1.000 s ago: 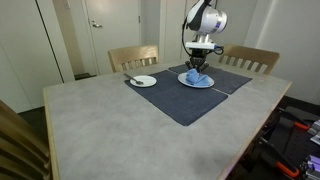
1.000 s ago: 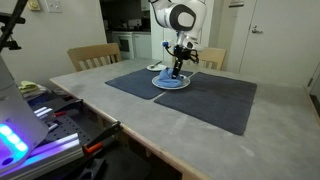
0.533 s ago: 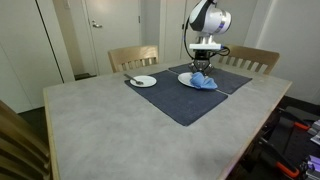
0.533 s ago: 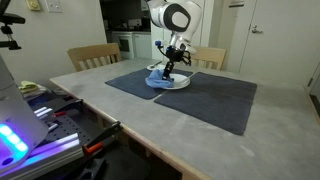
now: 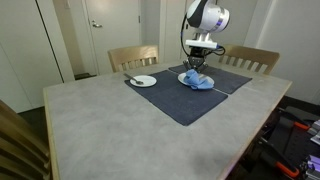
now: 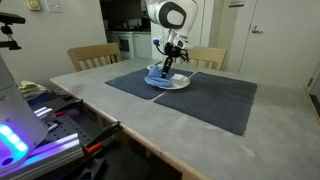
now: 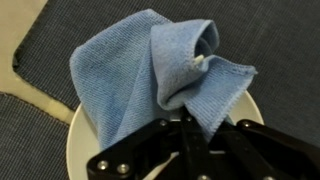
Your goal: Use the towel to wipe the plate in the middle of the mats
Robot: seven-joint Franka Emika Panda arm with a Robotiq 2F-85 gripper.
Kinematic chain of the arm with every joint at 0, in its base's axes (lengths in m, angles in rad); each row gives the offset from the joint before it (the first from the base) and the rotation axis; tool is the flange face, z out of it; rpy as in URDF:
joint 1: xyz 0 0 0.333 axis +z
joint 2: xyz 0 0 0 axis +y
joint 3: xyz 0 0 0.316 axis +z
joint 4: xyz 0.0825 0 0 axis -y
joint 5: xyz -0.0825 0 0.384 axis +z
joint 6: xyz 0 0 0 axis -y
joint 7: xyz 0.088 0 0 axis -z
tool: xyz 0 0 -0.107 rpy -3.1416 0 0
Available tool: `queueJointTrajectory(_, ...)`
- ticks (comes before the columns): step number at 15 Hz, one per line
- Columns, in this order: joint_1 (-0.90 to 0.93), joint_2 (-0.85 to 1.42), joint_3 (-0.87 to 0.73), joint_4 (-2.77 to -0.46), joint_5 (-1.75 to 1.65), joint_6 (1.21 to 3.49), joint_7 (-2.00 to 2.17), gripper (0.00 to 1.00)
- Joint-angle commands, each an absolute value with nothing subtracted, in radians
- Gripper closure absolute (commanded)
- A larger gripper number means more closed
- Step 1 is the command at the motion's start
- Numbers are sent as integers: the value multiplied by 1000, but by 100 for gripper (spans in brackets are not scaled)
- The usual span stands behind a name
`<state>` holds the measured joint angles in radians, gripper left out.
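Observation:
A blue towel (image 7: pixel 150 65) lies bunched on a white plate (image 7: pixel 80 145) that sits where the two dark mats (image 5: pixel 185 100) meet. My gripper (image 7: pixel 190 122) is shut on a fold of the towel and holds it above the plate. In both exterior views the gripper (image 5: pixel 199 68) (image 6: pixel 168 68) leans a little over the plate (image 5: pixel 196 83) (image 6: pixel 170 84), with the towel (image 5: pixel 199 79) (image 6: pixel 163 75) under it. Much of the plate's surface is hidden by the towel.
A second white plate with a utensil (image 5: pixel 142 81) sits on the mat near one wooden chair (image 5: pixel 133 56). Another chair (image 5: pixel 250 59) stands behind the arm. The grey table (image 5: pixel 110 130) extends toward the front.
The gripper has dragged the towel a little way across the plate, and the towel's bunched shape has shifted.

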<state>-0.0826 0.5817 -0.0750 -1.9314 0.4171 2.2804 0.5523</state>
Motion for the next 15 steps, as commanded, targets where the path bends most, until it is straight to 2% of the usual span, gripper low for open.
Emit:
queueJointTrajectory(1,-87,599,-64,-1866,459,2318,539,98)
queueJointTrajectory(8,-110,676,-107,-1707,439,2304,615,98)
queueJointTrajectory(15,-113,692,-216,-1713,347,2244,730,98)
